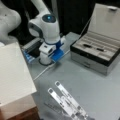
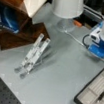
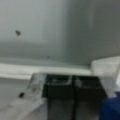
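Black finger pads of my gripper [image 3: 72,86] are sitting pressed together w/ nothing between them in wrist view, just above the grey table [image 3: 37,30]. In both front views my gripper [image 1: 46,58] is pointing down at the table, near its back edge, tips right at or on the surface; can't tell if they're touching it. Blue mount [image 1: 58,53] is sticking out beside my wrist, also showing in a front view [image 2: 99,49]. White cable [image 1: 45,71] is running across the table just beside my gripper.

Nearest thing to me is that cable. Folding metal stand [image 1: 67,101] w/ two silver bars is lying well apart, toward a front view's bottom; in a front view [image 2: 32,55] it's sitting left of centre. Open box [image 1: 96,53] w/ grey lined slots and a dark pen [image 1: 93,47] inside is standing at a front view's right, lid up. White board [image 1: 13,75] is resting at a front view's left. Wooden block [image 2: 17,38] is lying next to the stand, and a white lamp is standing on the table.
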